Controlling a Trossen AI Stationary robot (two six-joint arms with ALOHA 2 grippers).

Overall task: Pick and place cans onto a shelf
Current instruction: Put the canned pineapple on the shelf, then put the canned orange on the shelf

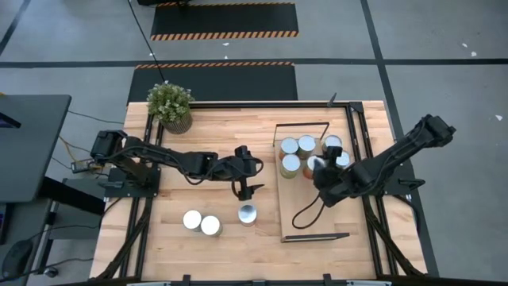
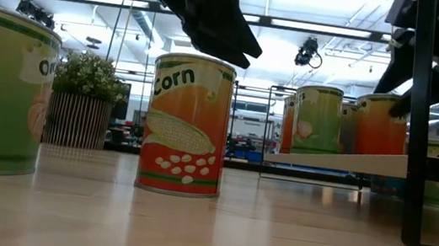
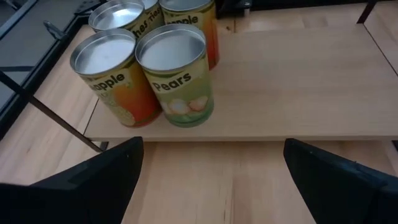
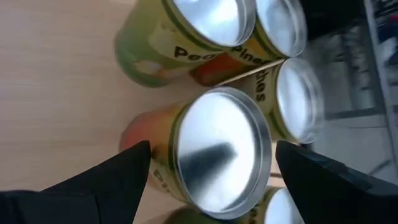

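The left hand [image 1: 248, 189] hangs spread near the corn can [image 1: 248, 213] on the surface; it should tip down and centre over the can before squeezing. The right hand [image 1: 324, 173], fingers apart, straddles a can [image 4: 217, 155] on the shelf [image 1: 313, 222].

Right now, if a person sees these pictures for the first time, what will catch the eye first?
Probably the cluster of cans standing on the far end of the shelf, with the right gripper straddling one of them, jaws open. Next, the corn can alone on the table, near the open left gripper, and two more cans nearby.
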